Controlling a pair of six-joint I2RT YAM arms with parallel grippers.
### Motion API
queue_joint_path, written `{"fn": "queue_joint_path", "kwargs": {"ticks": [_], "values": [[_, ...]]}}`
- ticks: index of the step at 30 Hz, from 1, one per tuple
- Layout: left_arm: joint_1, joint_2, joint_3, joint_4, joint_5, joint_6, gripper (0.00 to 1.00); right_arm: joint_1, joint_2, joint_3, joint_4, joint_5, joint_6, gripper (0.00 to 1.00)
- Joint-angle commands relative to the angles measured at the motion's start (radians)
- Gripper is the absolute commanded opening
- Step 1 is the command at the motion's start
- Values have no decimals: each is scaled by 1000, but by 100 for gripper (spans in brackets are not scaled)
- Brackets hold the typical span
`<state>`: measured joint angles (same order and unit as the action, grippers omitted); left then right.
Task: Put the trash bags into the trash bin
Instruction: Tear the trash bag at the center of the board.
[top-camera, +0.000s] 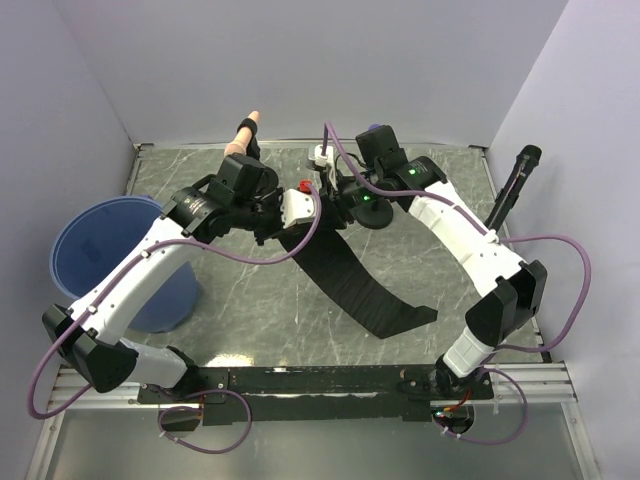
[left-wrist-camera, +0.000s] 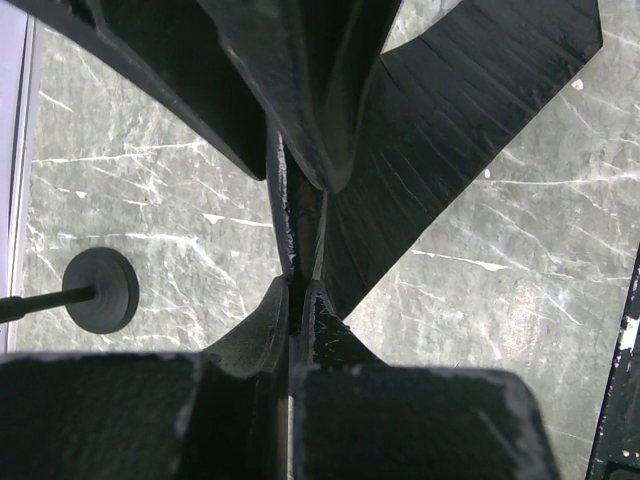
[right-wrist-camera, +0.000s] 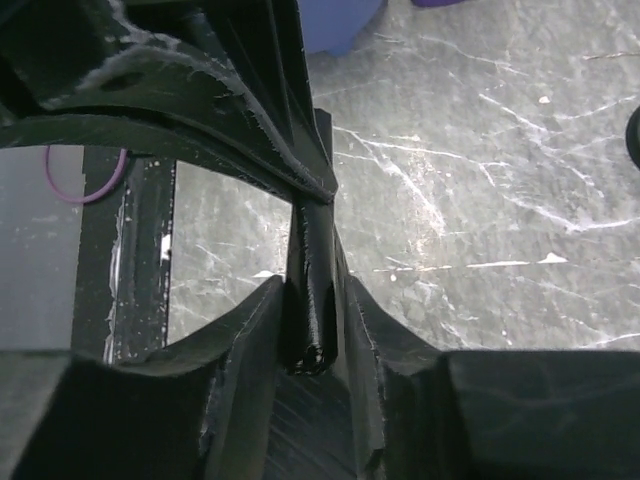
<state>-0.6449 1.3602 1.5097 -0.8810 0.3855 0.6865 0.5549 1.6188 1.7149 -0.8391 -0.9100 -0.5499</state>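
Near the front of the table (top-camera: 250, 300), the loose tail of the black trash bag (top-camera: 350, 280) lies on the marble top. It could snag, or catch the bin's rim when swung across, tugging the thin plastic out of either grip. Further back, the left gripper (left-wrist-camera: 298, 285), clamped shut, and the right gripper (right-wrist-camera: 312, 310), still closing, are both at the bag's upper edge, close together. The blue trash bin (top-camera: 95, 250) stands well apart, off to their left.

Green marbled tabletop (top-camera: 260, 310), pale lilac walls (top-camera: 300, 60), even light
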Motion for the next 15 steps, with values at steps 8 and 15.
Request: {"fn": "queue_joint_path", "kwargs": {"ticks": [8,15], "values": [[-6,-49,26,53,33,-31,5,2,12,57,-23,-17,-42,0],[11,-130,-134,154,32,-53,39,-10,-23,46,-35,-32,-50,0]]}}
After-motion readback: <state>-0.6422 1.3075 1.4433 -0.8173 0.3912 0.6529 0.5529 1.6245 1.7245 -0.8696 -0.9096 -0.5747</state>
